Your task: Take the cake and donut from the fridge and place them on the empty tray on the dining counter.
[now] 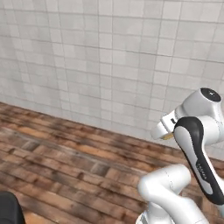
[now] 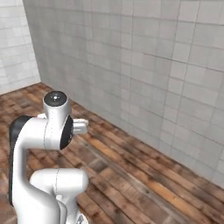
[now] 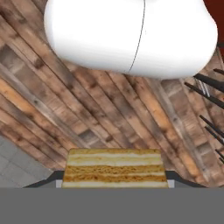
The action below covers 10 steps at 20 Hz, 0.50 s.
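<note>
While the end effector [image 3: 114,183] clenched the cake [image 3: 114,168] between its fingers above the wooden floor [image 3: 52,109], the carry step was underway; next, reach the tray.

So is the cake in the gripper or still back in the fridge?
In the gripper: the layered cake sits between its dark fingertips, above the wooden floor.

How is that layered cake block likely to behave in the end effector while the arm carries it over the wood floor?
The cake shows soft sponge layers with cream lines, so it probably squashes or crumbles under a hard squeeze. Its flat sides sit between the end effector tips, so it likely won't roll. It looks small and airy, probably light, though a quick swing might loosen it.
</note>
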Tool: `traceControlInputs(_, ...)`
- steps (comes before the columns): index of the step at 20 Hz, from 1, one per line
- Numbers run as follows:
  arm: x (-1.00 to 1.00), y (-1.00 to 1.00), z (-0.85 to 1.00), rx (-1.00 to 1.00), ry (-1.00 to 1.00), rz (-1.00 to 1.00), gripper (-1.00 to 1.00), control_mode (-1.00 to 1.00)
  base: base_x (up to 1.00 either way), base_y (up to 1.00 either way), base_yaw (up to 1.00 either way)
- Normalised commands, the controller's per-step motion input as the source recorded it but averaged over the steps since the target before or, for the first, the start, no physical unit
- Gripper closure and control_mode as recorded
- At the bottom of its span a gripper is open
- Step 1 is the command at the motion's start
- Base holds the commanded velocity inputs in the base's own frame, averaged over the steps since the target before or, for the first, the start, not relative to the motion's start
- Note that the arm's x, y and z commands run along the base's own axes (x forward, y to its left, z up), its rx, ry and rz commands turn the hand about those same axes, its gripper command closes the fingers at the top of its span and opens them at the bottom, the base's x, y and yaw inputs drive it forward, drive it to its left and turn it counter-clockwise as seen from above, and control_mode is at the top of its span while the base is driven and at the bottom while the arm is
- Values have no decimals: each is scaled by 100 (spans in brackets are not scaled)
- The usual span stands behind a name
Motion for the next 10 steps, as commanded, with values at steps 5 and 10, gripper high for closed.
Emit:
traceControlInputs(5, 0, 0, 0, 0, 0, 0, 100, 100, 74, 32, 26)
traceControlInputs(10, 0, 0, 0, 0, 0, 0, 100, 100, 87, 30, 31)
